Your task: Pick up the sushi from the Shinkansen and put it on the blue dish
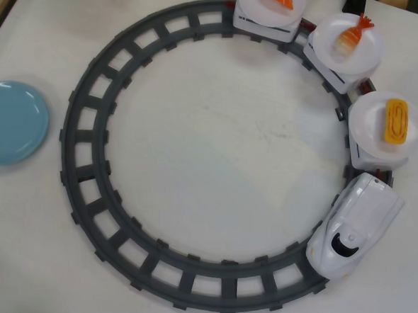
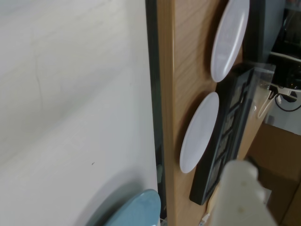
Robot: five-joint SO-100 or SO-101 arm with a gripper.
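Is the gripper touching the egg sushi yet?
Apart. The overhead view shows the egg sushi alone on its white plate behind the Shinkansen, no gripper near it.

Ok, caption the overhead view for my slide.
Toy Shinkansen on a circular track hauls three sushi plates, tamago sushi nearest; empty blue dish waits at left.

In the overhead view, the sushi (image 1: 396, 120) lies on the Shinkansen (image 1: 355, 225) at right, the blue dish (image 1: 9, 121) far left.
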